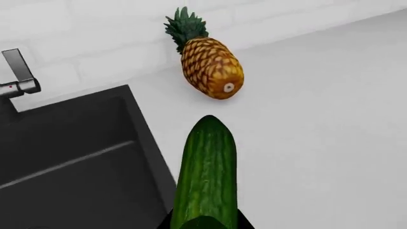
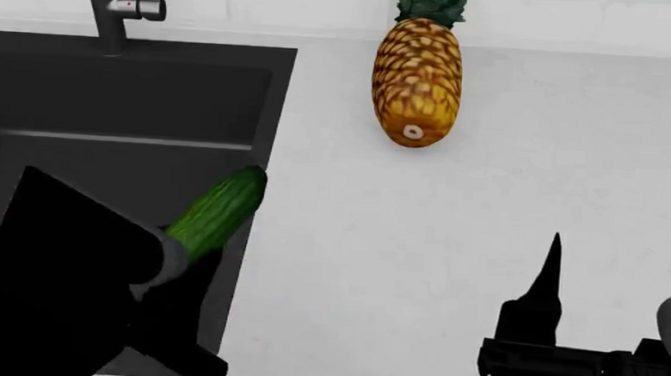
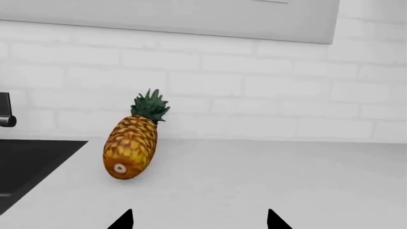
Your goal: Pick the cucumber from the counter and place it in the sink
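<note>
Left gripper is closed on the cucumber, holding it by its lower end, clear of the counter. The cucumber tilts up and away from the robot, its free tip over the sink's right rim. Right gripper hangs empty over the counter, jaws apart. A pineapple lies on its side by the back wall, right of the faucet.
</note>
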